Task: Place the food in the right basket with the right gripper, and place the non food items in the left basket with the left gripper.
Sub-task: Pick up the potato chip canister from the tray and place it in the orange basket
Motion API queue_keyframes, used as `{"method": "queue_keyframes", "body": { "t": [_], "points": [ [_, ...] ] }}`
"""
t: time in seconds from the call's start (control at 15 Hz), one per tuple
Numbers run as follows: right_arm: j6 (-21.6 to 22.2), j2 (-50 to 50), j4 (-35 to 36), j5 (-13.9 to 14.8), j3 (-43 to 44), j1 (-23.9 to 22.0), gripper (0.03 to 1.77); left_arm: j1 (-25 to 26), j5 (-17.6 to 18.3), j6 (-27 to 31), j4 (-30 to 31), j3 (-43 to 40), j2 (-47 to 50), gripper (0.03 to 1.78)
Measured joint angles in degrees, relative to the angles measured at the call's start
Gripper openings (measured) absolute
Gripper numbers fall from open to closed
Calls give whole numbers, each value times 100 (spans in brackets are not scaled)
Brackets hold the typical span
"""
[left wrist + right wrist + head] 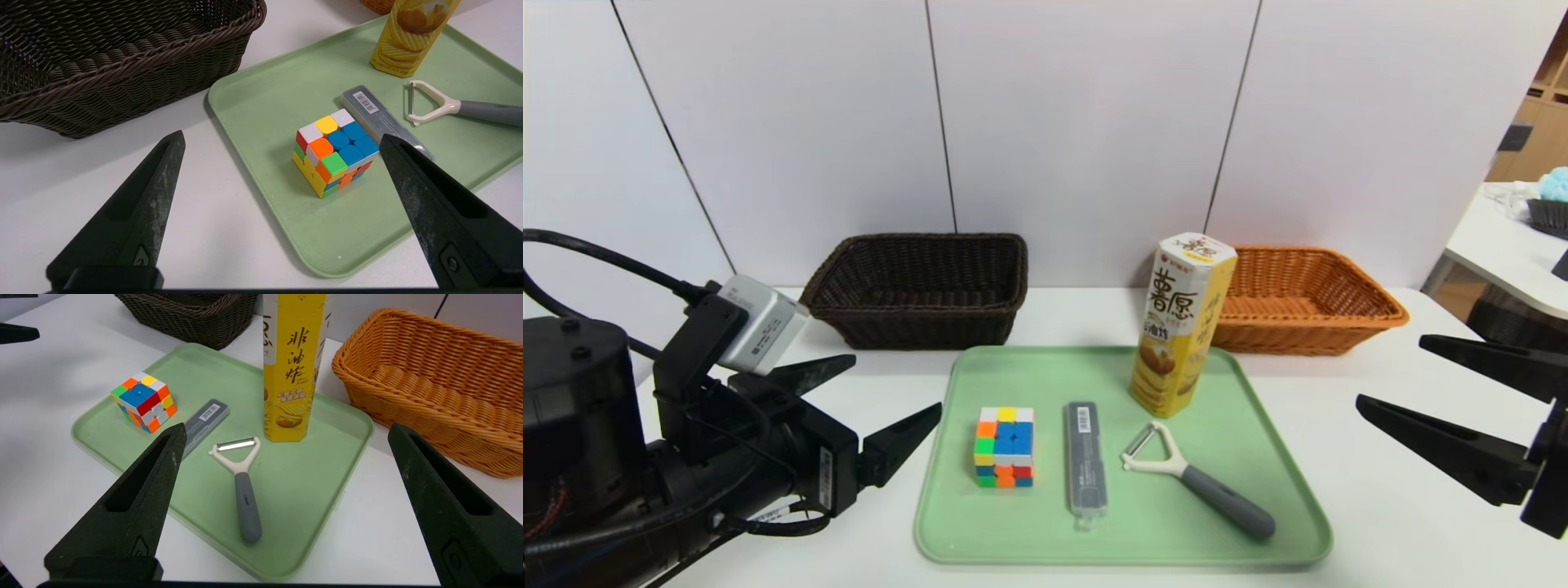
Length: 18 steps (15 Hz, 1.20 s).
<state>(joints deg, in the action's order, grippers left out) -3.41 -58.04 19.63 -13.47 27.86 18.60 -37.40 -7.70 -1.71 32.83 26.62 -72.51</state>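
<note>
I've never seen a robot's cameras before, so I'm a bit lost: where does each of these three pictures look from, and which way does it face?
Head view: from the robot's head, forward and down at the green tray; left gripper and right gripper show, both open.
Left wrist view: on the left arm, aimed at the puzzle cube; its own fingers frame it.
Right wrist view: on the right arm, facing the chip box and orange basket.
All share the cube and peeler.
</note>
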Motion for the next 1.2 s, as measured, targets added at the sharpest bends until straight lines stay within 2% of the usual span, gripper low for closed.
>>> {"method": "queue_keyframes", "body": {
  "t": [0.53, 0.73, 0.93, 1.2],
  "points": [
    [46, -1829, 1896, -9, -71, 232, 170, -5, -4, 11, -1, -2, -43, 169],
    [39, -2511, 2508, -94, 54, 256, 170, -5, -6, 20, -9, 0, -45, 169],
    [15, -3090, 2890, -130, 347, 278, 170, -5, -4, 33, -6, 0, -52, 169],
    [-16, -3680, 3051, -135, 791, 311, 170, -5, -6, 34, -6, 0, -94, 169]
  ]
}}
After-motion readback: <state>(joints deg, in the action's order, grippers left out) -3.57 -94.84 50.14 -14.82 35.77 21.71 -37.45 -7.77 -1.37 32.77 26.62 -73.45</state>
